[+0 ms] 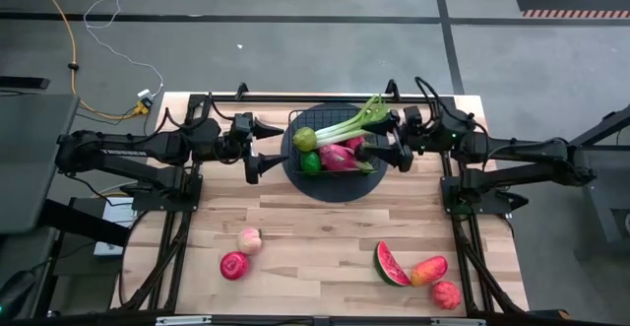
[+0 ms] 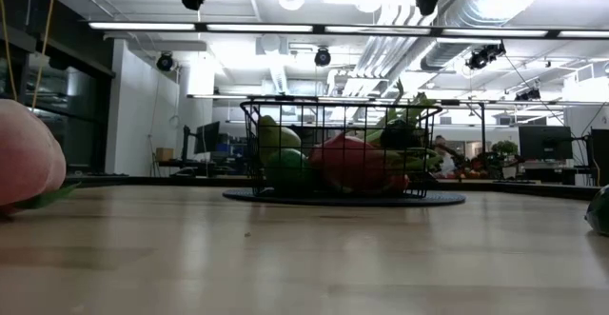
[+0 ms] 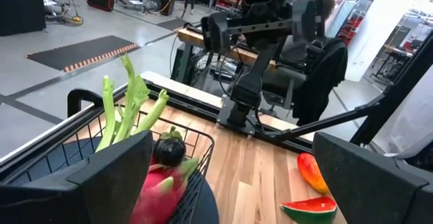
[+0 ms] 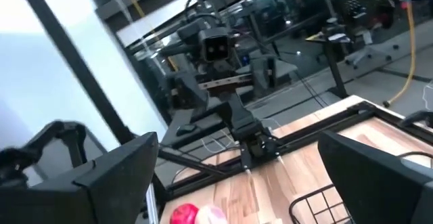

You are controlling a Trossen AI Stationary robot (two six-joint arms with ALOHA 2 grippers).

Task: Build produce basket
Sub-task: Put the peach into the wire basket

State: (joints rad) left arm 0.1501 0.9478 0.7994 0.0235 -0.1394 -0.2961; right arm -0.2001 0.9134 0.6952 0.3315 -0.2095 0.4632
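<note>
Basket [image 1: 295, 129] sitting on worktop [image 1: 315, 232] holding produce [image 1: 340, 155], left gripper [image 1: 252, 149] and right gripper [image 1: 402, 141] flanking it, jaws spread, grasping nothing.

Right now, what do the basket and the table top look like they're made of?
Basket: thin black wire in an open grid, probably coated metal, since the fruit shows through its sides. Table top: pale wood planks with visible grain and seams, smooth with a slight sheen in the low view.
</note>
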